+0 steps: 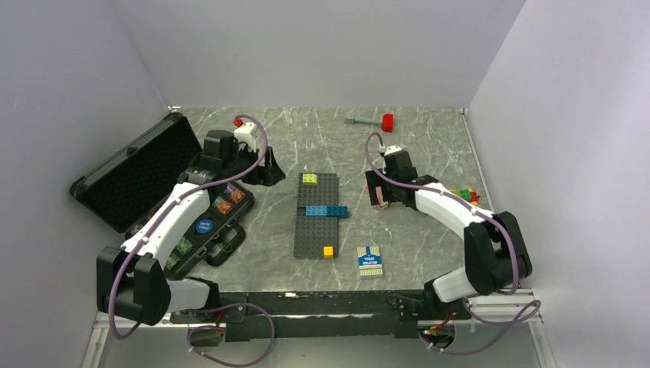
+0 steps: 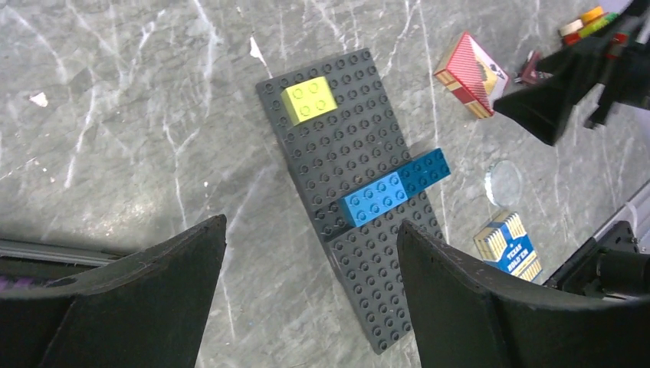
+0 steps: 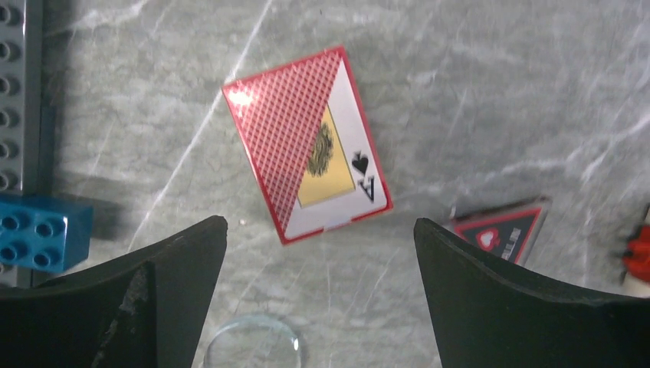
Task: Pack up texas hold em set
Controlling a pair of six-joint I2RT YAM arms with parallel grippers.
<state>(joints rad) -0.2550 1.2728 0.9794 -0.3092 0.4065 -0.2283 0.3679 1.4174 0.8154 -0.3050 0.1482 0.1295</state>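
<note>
The black case [image 1: 126, 175] lies open at the left, its lid leaning back. Its tray [image 1: 230, 245] holds a blue button [image 1: 204, 226] and orange poker chips. My left gripper [image 1: 267, 173] [image 2: 311, 222] is open and empty, just right of the case. The pink card pack [image 3: 308, 144] [image 2: 470, 74] lies flat on the table. My right gripper [image 1: 379, 196] [image 3: 320, 222] is open right above it, touching nothing. The red-triangle button [image 3: 506, 230] lies beside the pack. The blue-white card pack [image 1: 371, 261] [image 2: 507, 247] lies near the front edge.
A dark grey baseplate [image 1: 318, 215] [image 2: 345, 176] with yellow [image 2: 308, 100], blue [image 2: 391, 192] and orange bricks lies mid-table. A clear disc [image 3: 253, 343] [image 1: 381, 235] lies near the pink pack. A red-headed hammer [image 1: 372, 120] lies at the back. Loose bricks [image 1: 465, 195] lie at the right.
</note>
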